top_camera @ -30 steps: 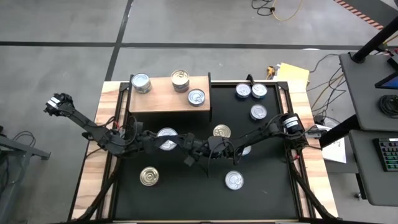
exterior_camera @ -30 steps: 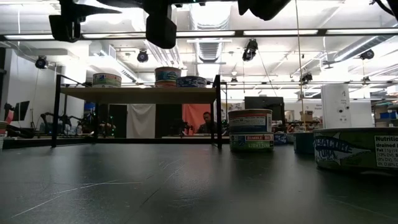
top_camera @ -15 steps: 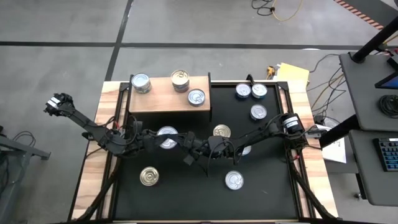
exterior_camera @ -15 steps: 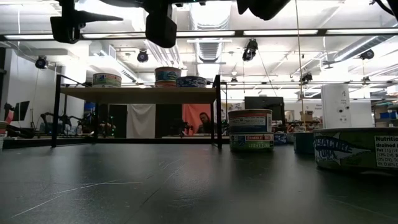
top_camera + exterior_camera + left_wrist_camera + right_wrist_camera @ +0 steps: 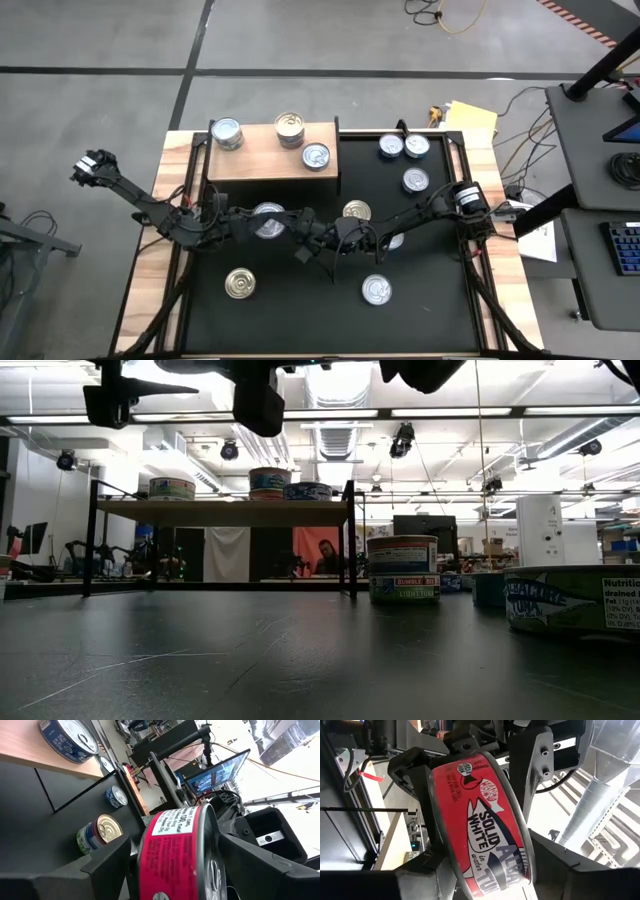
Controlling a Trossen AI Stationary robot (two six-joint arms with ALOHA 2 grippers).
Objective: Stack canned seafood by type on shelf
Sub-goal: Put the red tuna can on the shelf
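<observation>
My two grippers meet above the middle of the table point(image 5: 200, 300), the left gripper point(image 5: 318, 240) and right gripper point(image 5: 338, 240) on opposite sides of one can point(image 5: 175, 855). The shelf point(image 5: 272, 155) stands at the far left of the table, bearing five cans: two stacked at its far-left corner, two stacked at the far edge, one point(image 5: 316, 156) toward its right end. Three cans point(image 5: 404, 146) lie right of the shelf. Two cans point(image 5: 240, 283) lie nearer.
</observation>
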